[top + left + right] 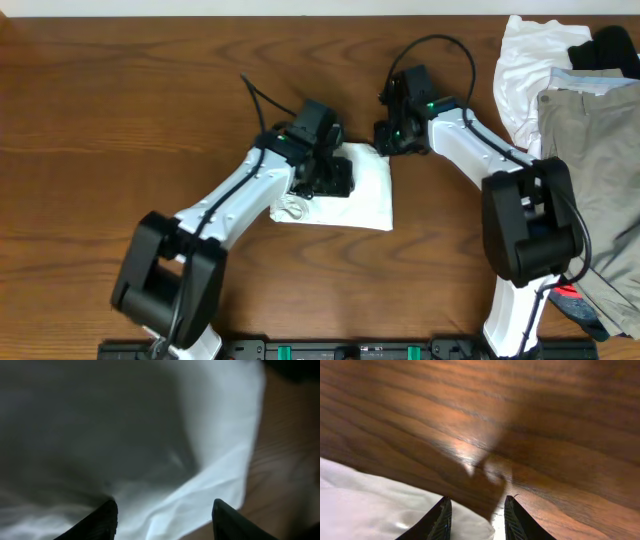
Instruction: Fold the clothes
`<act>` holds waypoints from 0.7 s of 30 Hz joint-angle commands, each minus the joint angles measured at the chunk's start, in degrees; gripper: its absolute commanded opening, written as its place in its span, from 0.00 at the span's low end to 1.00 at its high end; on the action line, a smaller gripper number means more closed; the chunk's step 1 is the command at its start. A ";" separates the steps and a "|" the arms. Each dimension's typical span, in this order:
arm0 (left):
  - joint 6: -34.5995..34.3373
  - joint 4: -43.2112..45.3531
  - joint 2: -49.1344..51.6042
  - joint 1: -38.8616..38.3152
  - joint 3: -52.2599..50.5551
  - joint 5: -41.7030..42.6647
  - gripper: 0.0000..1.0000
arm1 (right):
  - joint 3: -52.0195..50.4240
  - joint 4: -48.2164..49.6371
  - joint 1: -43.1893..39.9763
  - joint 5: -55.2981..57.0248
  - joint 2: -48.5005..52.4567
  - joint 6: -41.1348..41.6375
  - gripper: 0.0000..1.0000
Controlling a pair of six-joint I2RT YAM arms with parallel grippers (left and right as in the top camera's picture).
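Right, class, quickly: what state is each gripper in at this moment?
Left gripper: open, fingers wide apart over the white cloth, gripping nothing.
Right gripper: open and empty, the white cloth's corner showing in the gap.

Robot lab setup, wooden table (pixel 100 100)
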 commanded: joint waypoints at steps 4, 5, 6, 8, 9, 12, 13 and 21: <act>-0.55 -1.64 4.28 -0.11 -0.59 -6.97 0.61 | -0.20 -7.50 1.01 -3.32 0.42 -1.38 0.35; -0.55 -2.34 4.72 0.04 -0.59 -9.90 0.61 | -0.22 -9.86 1.33 -3.13 0.42 -1.38 0.35; -0.55 -2.64 4.90 0.22 -0.59 -11.43 0.61 | -0.24 -11.41 1.66 -2.75 0.42 -1.42 0.34; 0.74 -2.75 5.14 1.11 -0.59 -12.13 0.61 | -0.24 -14.40 2.34 -1.16 0.42 -1.40 0.32; 1.40 -2.71 5.16 1.66 -0.59 -12.13 0.61 | -0.24 -15.47 2.51 -1.01 0.42 -1.38 0.32; 3.17 -1.88 5.14 4.35 -0.57 -12.11 0.62 | -0.24 -18.78 3.17 -1.51 0.42 -0.55 0.29; 3.37 -1.40 5.14 5.46 -0.57 -12.11 0.62 | -0.24 -19.74 3.43 -2.36 0.42 -0.48 0.27; 6.54 -0.20 4.61 13.49 1.36 -4.52 0.67 | -0.24 -21.64 8.37 -5.40 0.42 2.47 0.21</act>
